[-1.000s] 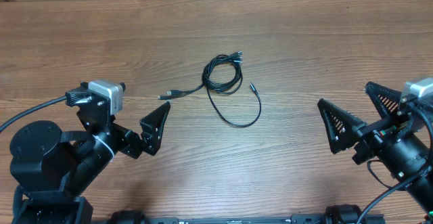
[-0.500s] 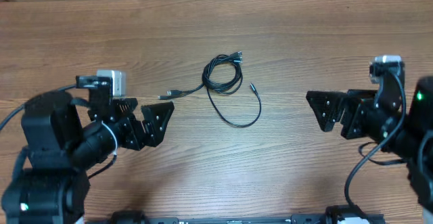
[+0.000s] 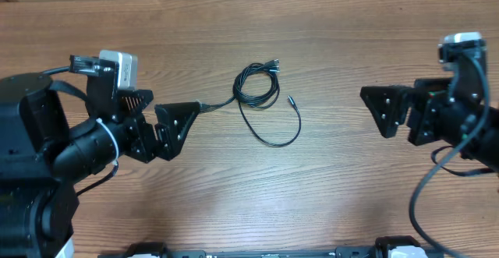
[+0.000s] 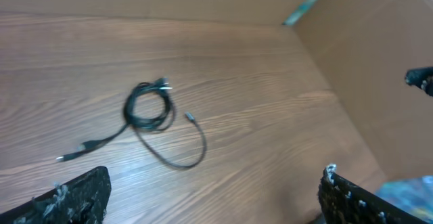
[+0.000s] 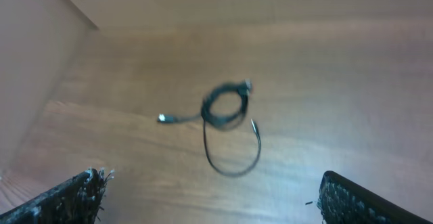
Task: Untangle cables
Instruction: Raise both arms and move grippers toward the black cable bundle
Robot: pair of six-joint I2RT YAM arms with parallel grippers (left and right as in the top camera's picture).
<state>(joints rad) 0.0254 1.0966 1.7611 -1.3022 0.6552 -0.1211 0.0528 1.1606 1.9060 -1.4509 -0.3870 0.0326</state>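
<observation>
The thin black cables [image 3: 260, 94] lie in a small coiled tangle at the middle of the wooden table, with one plug end trailing left and a loop hanging toward the front. They also show in the left wrist view [image 4: 150, 112] and the right wrist view [image 5: 226, 116]. My left gripper [image 3: 168, 129] is open and empty, left of the tangle, its tip close to the trailing plug end. My right gripper [image 3: 390, 110] is open and empty, well to the right of the cables.
The wooden table [image 3: 257, 188] spreads around the cables. A brown wall panel [image 4: 379, 48] rises at the table's edge in the left wrist view. The arms' thicker black wires [image 3: 425, 203] hang at the right front.
Both grippers have turned. The left gripper has moved up and right, close to the cable's left plug end. The cables have not moved.
</observation>
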